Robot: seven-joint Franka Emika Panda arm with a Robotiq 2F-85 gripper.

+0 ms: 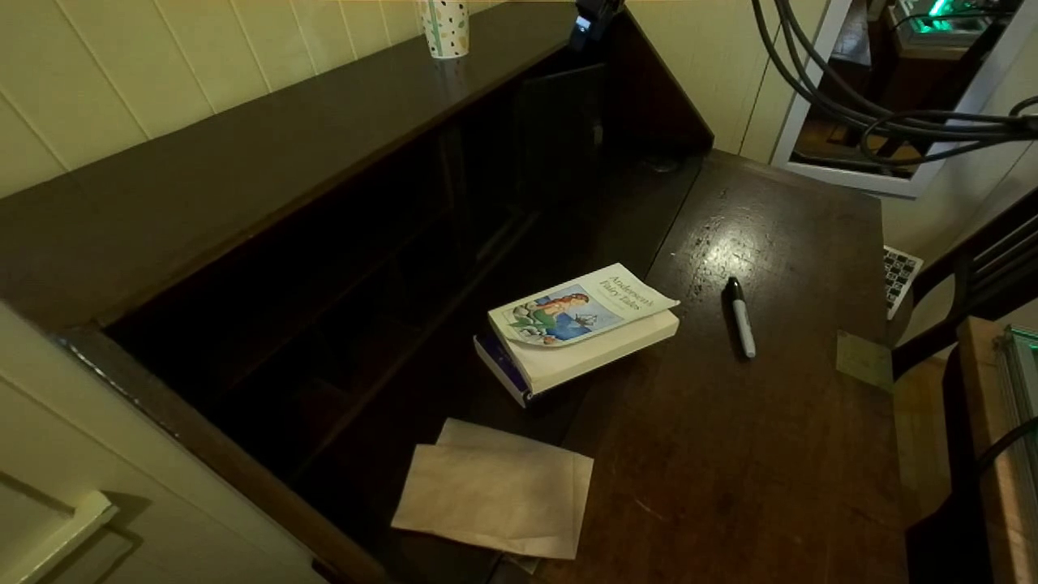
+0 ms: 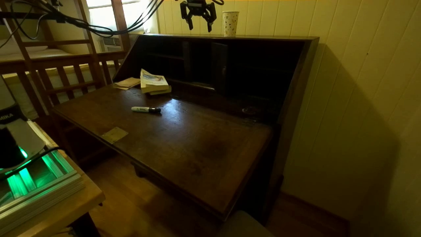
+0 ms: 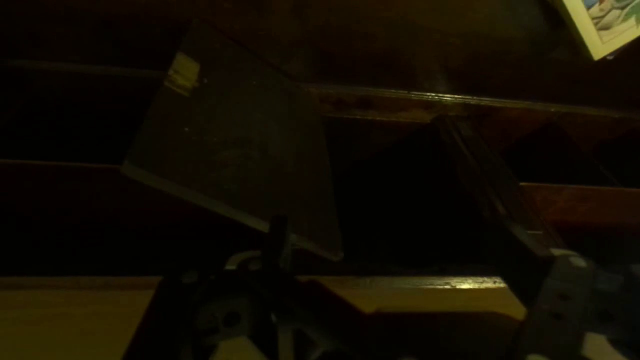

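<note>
My gripper (image 2: 200,30) hung with its fingers (image 2: 189,24) spread wide, holding nothing. Nearest, the small dark door (image 3: 240,140) in the slant-front desk (image 2: 197,144) stood already swung open; in the wrist view one finger overlapped the door's edge, though I couldn't tell whether they touched. A speckled cup (image 2: 230,24) stood upright on the desk's top. Farther off, a paperback (image 1: 580,316) lettered "Andersen's Fairy Tales" lay on another book (image 1: 500,365), then a marker (image 1: 742,323), any lettering unreadable, and tan paper (image 1: 491,499).

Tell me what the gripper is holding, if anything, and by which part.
Nothing is held: the gripper hangs open, with nothing between its jaws.
</note>
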